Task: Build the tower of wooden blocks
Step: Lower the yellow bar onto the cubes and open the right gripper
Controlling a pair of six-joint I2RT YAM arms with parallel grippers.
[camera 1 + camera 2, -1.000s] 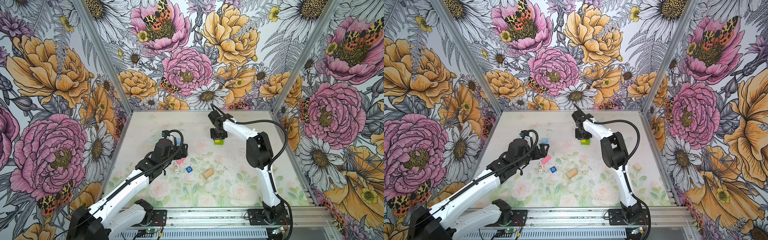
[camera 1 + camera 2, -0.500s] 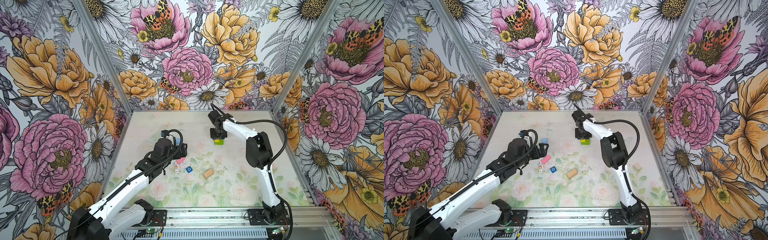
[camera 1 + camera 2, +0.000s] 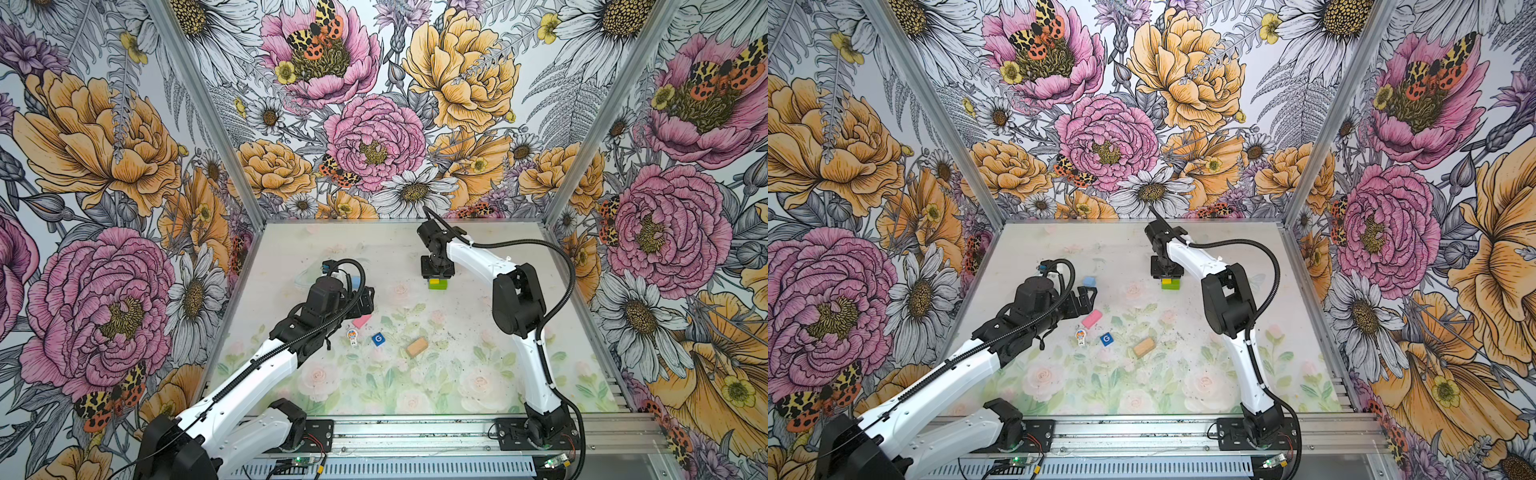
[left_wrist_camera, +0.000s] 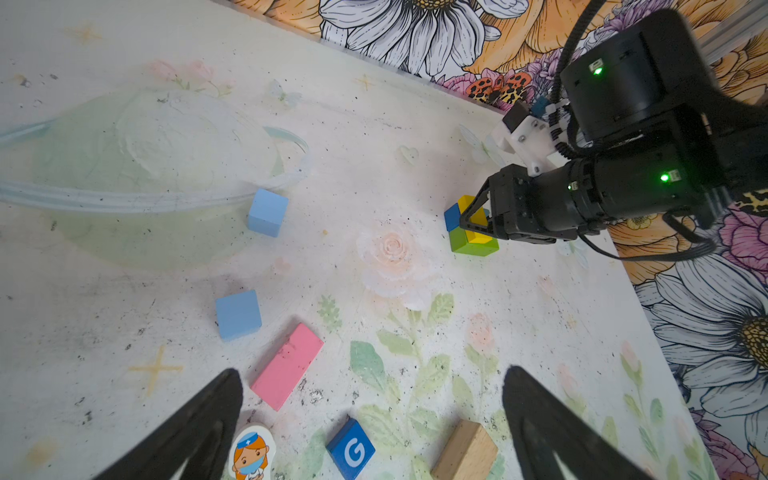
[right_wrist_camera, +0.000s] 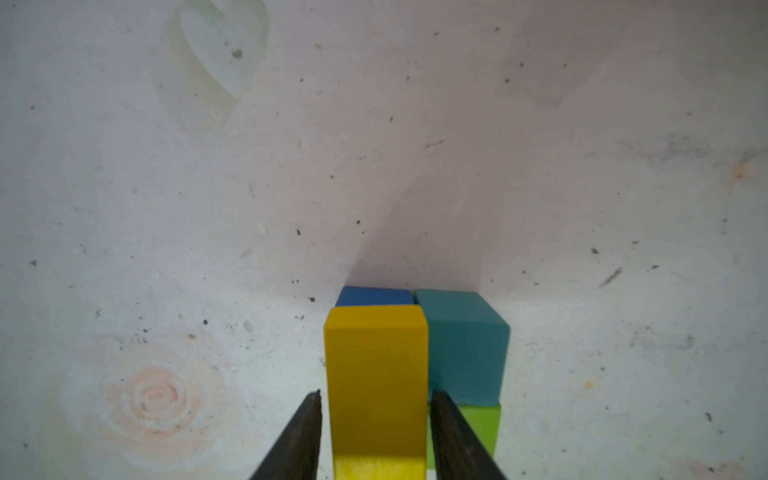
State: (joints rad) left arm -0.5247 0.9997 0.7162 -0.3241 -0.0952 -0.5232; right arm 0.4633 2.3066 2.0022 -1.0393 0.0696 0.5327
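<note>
The tower's start stands at the back middle: a green brick (image 3: 440,285) with a yellow brick (image 5: 376,374) laid over it, and a teal cube (image 5: 465,340) and a dark blue cube (image 4: 451,217) beside the yellow. My right gripper (image 5: 376,395) straddles the yellow brick from above, with thin gaps on both sides. My left gripper (image 4: 370,374) hangs wide open and empty over the loose pieces. These are a pink brick (image 4: 286,365), the white toy figure (image 4: 251,453), a blue G cube (image 4: 351,449), a tan brick (image 4: 465,453) and two light blue cubes (image 4: 267,212) (image 4: 237,313).
A clear plastic dish (image 4: 145,166) lies on the mat behind the left arm, near one light blue cube. Flowered walls close the cell on three sides. The right arm's elbow (image 3: 515,303) rises over the mat's right half.
The right gripper's jaws have parted a little from the yellow brick, which stays on the stack. Neither arm has visibly moved.
</note>
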